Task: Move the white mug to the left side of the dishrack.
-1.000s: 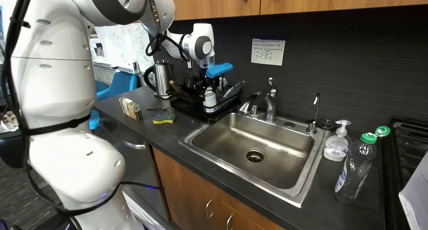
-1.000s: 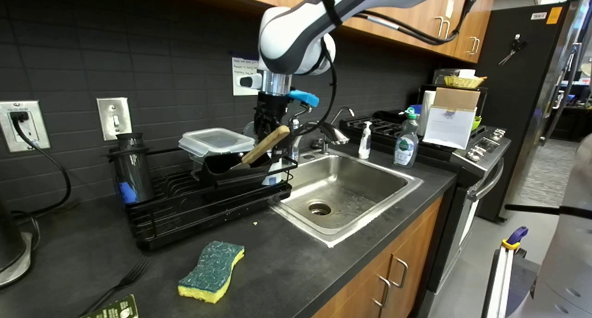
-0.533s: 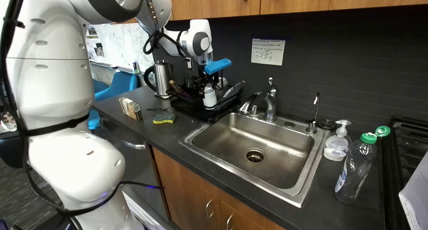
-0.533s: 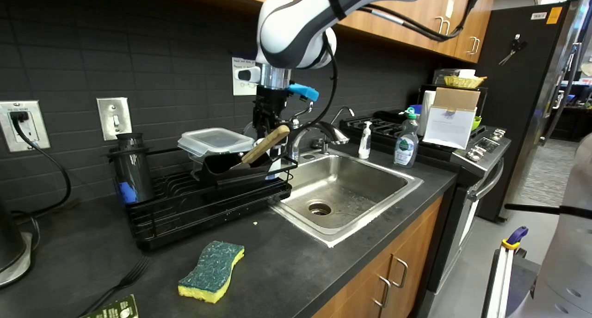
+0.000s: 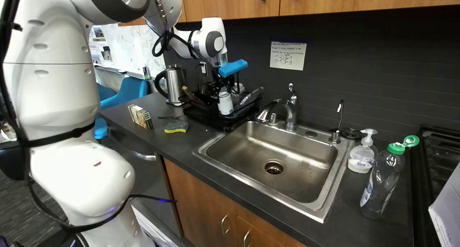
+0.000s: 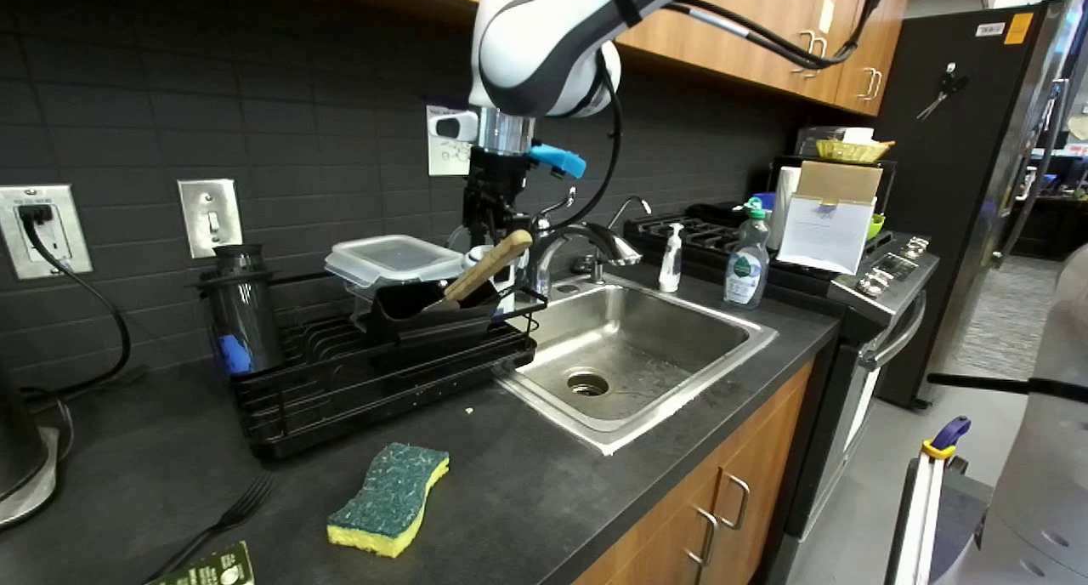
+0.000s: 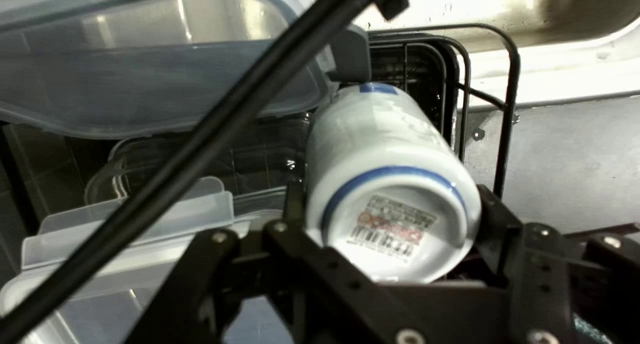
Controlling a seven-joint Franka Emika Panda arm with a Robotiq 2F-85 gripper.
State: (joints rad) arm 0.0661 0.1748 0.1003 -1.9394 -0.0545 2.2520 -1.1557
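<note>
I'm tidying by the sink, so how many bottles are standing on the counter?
2, both between the sink and the stove: the pump bottle nearer the wall, the green-capped bottle farther from it. Others could be hidden behind the dishrack.

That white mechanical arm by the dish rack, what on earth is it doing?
It's a robot arm, and its gripper is holding the white mug bottom up, with a barcode sticker showing on the base. The mug is at the end of the black dishrack beside the sink. It's meant to go to the rack's left side, so it isn't there yet.
</note>
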